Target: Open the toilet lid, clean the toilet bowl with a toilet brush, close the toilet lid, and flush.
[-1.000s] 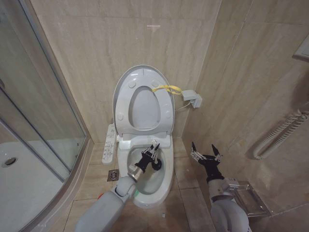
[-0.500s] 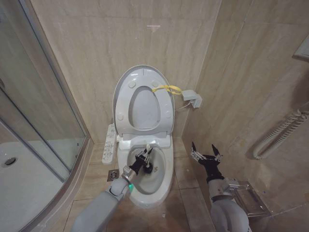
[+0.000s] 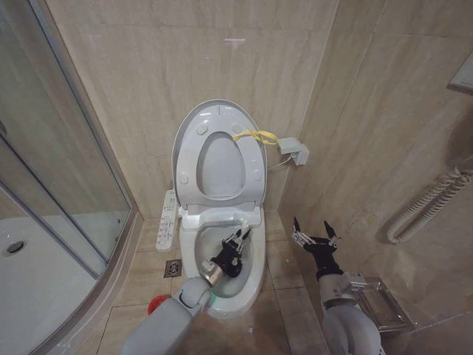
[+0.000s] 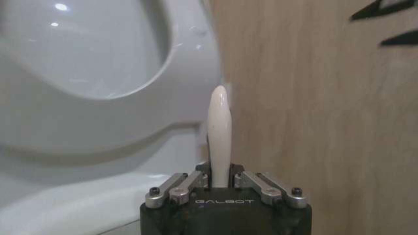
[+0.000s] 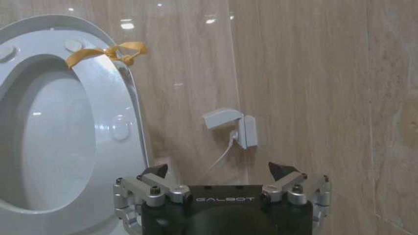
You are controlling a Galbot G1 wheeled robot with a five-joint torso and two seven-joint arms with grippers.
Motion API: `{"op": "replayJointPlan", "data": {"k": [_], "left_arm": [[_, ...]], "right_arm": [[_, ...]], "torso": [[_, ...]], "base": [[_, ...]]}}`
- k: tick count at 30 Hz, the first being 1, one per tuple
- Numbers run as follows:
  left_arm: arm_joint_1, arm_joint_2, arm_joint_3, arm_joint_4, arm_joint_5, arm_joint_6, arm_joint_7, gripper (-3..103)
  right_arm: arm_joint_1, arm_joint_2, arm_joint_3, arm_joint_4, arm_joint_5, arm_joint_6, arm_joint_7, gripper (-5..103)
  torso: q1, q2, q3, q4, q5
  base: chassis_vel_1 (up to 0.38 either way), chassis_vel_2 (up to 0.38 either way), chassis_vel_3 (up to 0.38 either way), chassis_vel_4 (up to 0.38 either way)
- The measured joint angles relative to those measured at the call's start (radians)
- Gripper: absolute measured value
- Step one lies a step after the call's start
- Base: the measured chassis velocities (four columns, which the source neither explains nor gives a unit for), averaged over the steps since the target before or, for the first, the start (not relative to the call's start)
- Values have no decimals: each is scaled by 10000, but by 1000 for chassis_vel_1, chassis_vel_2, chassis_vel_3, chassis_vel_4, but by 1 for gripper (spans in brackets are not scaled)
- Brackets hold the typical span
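the left gripper [image 3: 238, 241] is above the toilet bowl [image 3: 256, 262], its fingers pressed together on the thin white handle of the toilet brush [image 4: 219, 134]; in the left wrist view the handle stands up between the fingers, its rounded tip toward the raised seat and the tiled wall [image 3: 148, 89] behind the bowl; so the long axis of the brush runs across the gripper's own line, handle end up and back, and the bristle head, which i cannot see clearly, should point down into the bowl; the left arm reaches to the bowl from its front-left side.

the right gripper [image 3: 314, 237] waits to the right of the bowl, above the floor tiles, with its fingers spread apart and nothing between them.

the toilet lid [image 3: 219, 151] is already open, leaning upright against the wall behind the bowl, with the yellow loop [image 3: 255, 136] at its right edge; i judge that the first step is done and the cleaning of the bowl is now in hand; returning the brush, closing the lid and flushing are left to do; the button panel [image 3: 168, 218] lies just left of the bowl, untouched.
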Motion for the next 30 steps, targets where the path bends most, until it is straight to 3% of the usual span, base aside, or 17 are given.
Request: {"op": "replayJointPlan", "data": {"k": [4, 10, 15, 30], "left_arm": [[-175, 81, -168, 203, 53, -11, -24, 17], [-206, 86, -159, -438, 113, -17, -88, 17], [271, 112, -178, -913, 447, -29, -160, 17], [2203, 354, -1391, -1649, 1162, -186, -170, 17]], "right_arm": [[0, 0, 0, 0, 0, 0, 0, 100], [0, 0, 1, 0, 0, 0, 0, 100], [0, 0, 0, 0, 0, 0, 0, 100], [0, -1, 0, 0, 0, 0, 0, 100]], "torso": [[1, -1, 1, 1, 0], [0, 0, 1, -4, -1], [0, 0, 1, -2, -1], [0, 1, -1, 0, 0]], "base": [[0, 0, 0, 0], [0, 0, 0, 0], [0, 0, 0, 0], [0, 0, 0, 0]]}}
